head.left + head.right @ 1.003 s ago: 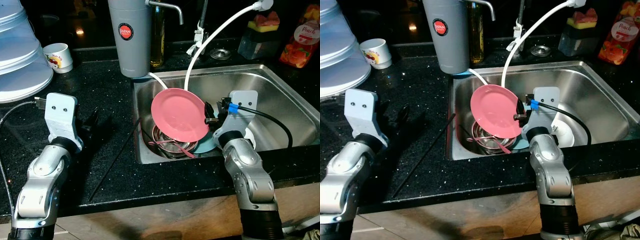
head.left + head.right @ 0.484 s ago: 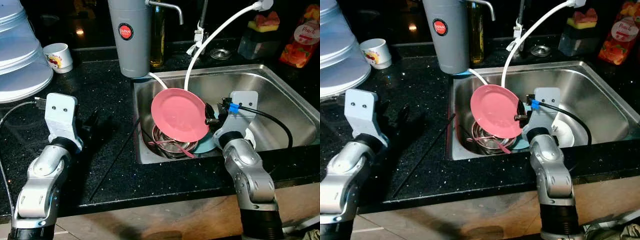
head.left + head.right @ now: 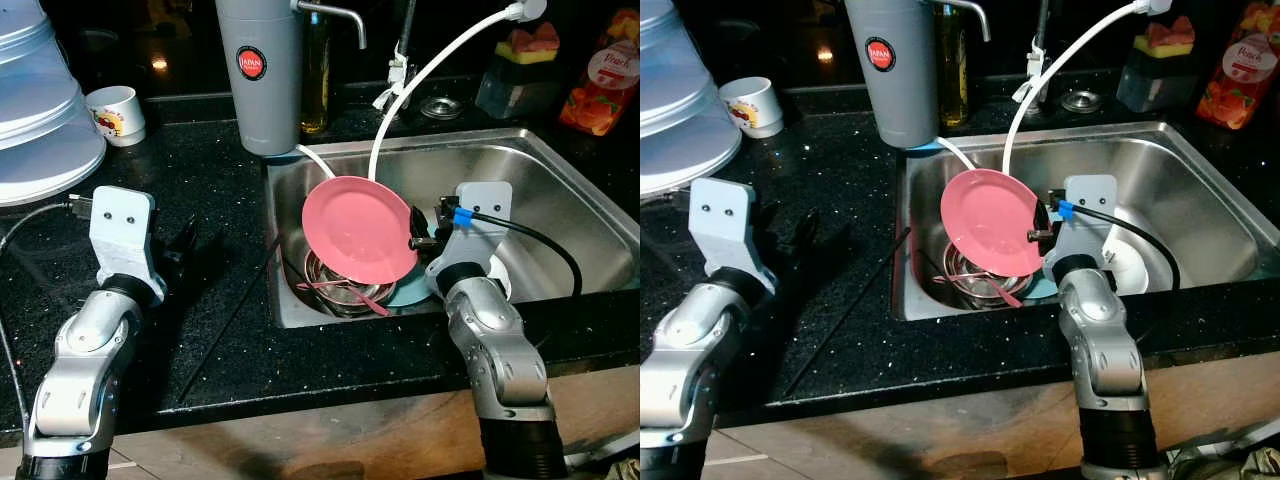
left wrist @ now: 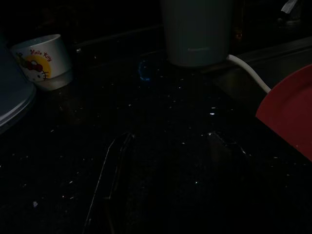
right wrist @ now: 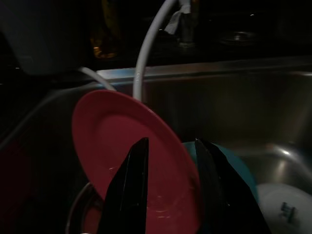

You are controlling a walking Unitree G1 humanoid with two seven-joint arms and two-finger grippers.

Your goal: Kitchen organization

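Right gripper point(image 5: 168, 192) has its black fingers around the rim of a pink plate point(image 3: 358, 229), leaning tilted on bowls point(image 3: 340, 285) in the steel sink point(image 3: 560, 185); left gripper point(image 3: 183, 243) hovers over the counter point(image 3: 190, 170), finger state unclear.

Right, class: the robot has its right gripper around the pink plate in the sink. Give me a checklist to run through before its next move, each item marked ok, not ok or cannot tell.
1. Right gripper around the rim of the pink plate, a finger on each face: ok.
2. Plate lifted off the metal bowl stacked in the sink: not ok.
3. White hose apart from the plate's top edge: cannot tell, it passes close behind.
4. Left gripper out of the way, low over the black counter: ok.
5. Grip firm enough for a tilted plate: cannot tell.
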